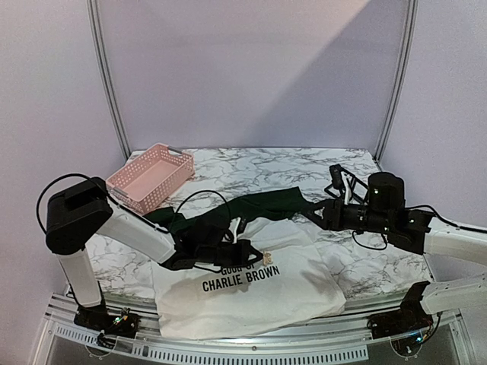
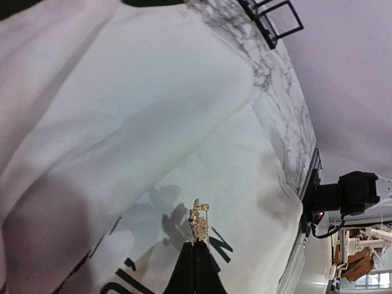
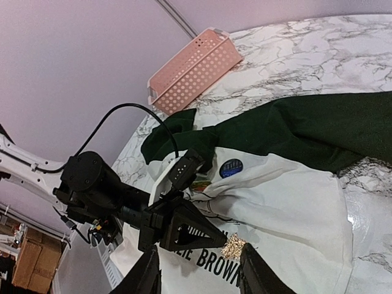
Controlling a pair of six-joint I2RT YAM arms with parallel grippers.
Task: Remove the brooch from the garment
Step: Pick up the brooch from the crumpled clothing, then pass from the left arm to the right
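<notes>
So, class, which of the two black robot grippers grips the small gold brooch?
The left gripper: it is shut on the brooch, while the right gripper is open and empty.

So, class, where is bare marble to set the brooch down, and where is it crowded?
Free: the back strip of the marble table, between the pink basket and the right arm; also the patch right of the T-shirt. The basket looks empty. Crowded: the shirt's chest, where the left pincer grips the brooch.
</notes>
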